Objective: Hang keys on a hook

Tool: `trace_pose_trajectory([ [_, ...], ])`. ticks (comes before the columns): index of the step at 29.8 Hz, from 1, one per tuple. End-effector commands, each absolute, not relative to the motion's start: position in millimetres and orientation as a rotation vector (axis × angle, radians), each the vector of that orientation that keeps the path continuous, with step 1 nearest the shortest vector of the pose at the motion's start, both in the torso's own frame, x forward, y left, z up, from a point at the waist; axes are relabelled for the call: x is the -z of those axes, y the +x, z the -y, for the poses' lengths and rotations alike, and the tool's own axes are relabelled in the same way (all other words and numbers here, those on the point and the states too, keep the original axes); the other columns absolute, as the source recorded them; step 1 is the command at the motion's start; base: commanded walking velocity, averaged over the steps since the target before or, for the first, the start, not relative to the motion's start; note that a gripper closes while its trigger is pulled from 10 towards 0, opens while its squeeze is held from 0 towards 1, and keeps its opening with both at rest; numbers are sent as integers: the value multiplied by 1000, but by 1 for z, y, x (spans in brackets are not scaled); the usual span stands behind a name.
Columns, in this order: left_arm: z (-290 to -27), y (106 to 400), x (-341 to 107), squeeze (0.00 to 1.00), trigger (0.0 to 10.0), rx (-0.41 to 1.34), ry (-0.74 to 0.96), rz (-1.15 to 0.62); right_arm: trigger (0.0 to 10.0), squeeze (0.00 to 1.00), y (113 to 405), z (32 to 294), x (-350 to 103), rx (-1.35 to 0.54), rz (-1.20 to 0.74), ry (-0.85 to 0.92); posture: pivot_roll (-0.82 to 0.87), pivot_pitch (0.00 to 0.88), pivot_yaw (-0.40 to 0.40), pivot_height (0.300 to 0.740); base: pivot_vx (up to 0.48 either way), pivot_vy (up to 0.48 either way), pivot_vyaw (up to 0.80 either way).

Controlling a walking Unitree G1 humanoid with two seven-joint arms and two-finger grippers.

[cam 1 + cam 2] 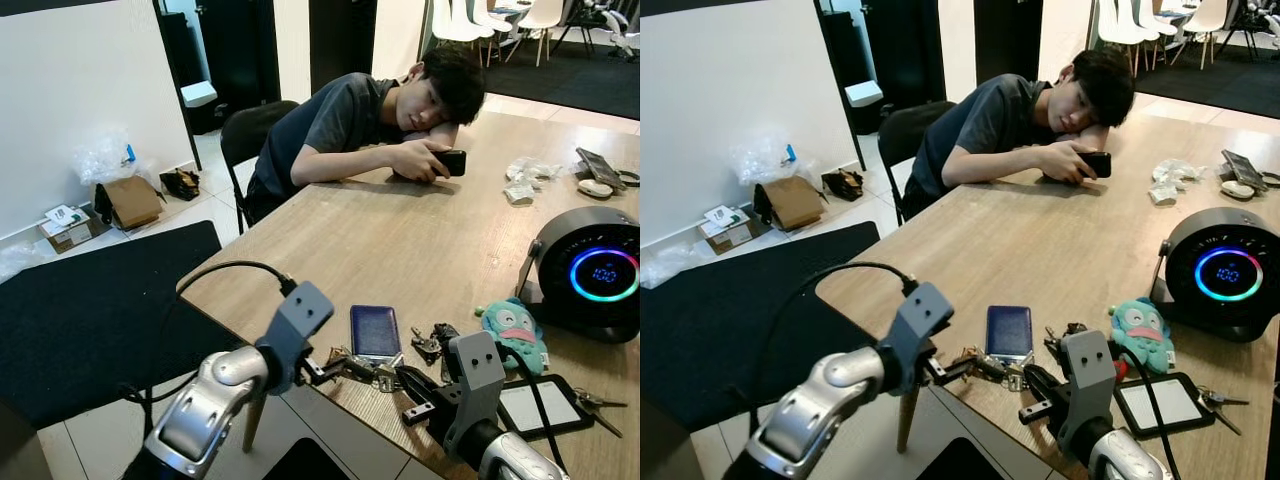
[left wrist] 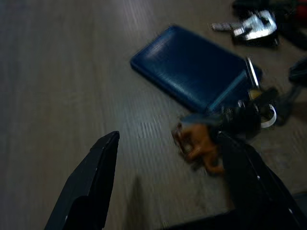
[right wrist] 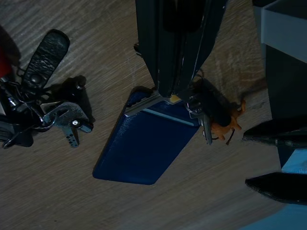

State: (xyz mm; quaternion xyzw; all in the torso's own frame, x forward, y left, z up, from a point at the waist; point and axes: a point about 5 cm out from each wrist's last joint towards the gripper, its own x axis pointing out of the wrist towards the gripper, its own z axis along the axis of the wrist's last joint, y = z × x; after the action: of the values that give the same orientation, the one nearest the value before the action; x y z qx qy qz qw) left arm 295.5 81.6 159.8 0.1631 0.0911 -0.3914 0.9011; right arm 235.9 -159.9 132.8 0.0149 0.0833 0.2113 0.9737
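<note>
A key bunch (image 1: 362, 368) with an orange charm (image 2: 204, 148) lies at the near edge of the wooden table (image 1: 400, 240), just in front of a blue wallet (image 1: 375, 331). My left gripper (image 2: 168, 139) is open, and its two fingers are still short of the charm end, to its left. My right gripper (image 3: 171, 93) comes in from the right and is shut, with its tips on the ring end of the bunch (image 3: 213, 115) at the wallet's corner. A second key bunch (image 1: 432, 342) with a black fob lies just right of the wallet.
A teal plush toy (image 1: 512, 328), a black-framed card (image 1: 535, 407) and a round black speaker (image 1: 590, 270) stand to the right. A person (image 1: 370, 120) leans on the far side holding a phone (image 1: 450, 161). Left of the table lie a black mat (image 1: 90, 310) and boxes.
</note>
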Motion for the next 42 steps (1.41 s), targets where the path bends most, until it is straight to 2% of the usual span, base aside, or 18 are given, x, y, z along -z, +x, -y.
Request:
trace_pose_trajectory([
  [1,-88,292,-146,0,10000,807,374,-235,10000,0,234,157,-129,-437,-178,38,-6,149,90,740,0,0,0],
  [16,-75,282,-134,0,10000,824,362,-256,10000,0,235,156,-130,-443,-178,38,-6,153,87,740,0,0,0],
  [18,-75,283,-134,0,9647,816,359,-254,10000,0,235,156,-130,-443,-178,37,-5,153,87,740,0,0,0],
  [19,-74,283,-134,0,8314,811,356,-253,10000,0,235,156,-130,-443,-178,37,-5,153,87,740,0,0,0],
  [21,-74,283,-134,0,8314,808,354,-253,10000,0,235,156,-130,-443,-178,37,-5,153,86,740,0,0,0],
  [22,-73,283,-133,0,7098,807,352,-252,10000,0,235,156,-130,-444,-177,37,-5,153,86,740,0,0,0],
  [24,-72,283,-133,0,7098,808,351,-252,10000,0,235,156,-130,-445,-177,38,-5,153,86,740,0,0,0],
  [26,-71,282,-133,0,4980,809,349,-252,10000,0,235,156,-130,-445,-177,37,-5,154,86,740,0,0,0],
  [27,-71,282,-133,0,7098,809,349,-252,10000,0,235,156,-130,-445,-178,37,-5,154,86,740,0,0,0],
  [29,-71,281,-133,0,7098,809,349,-252,10000,0,235,156,-130,-445,-178,37,-5,154,86,740,0,0,0],
  [30,-71,281,-133,0,10000,808,347,-252,10000,0,235,156,-130,-445,-178,37,-6,153,86,740,0,0,0],
  [35,-71,274,-148,0,10000,857,317,-186,10000,0,235,157,-130,-442,-177,36,-7,153,88,740,0,0,0],
  [38,-68,274,-159,0,10000,855,359,-101,10000,0,236,157,-130,-444,-177,36,-2,154,86,740,0,0,0],
  [39,-61,273,-169,0,10000,863,459,-8,10000,0,236,156,-129,-447,-178,37,1,154,83,740,0,0,0],
  [42,-57,273,-173,0,10000,867,523,40,10000,0,236,156,-129,-448,-178,37,1,154,83,740,0,0,0],
])
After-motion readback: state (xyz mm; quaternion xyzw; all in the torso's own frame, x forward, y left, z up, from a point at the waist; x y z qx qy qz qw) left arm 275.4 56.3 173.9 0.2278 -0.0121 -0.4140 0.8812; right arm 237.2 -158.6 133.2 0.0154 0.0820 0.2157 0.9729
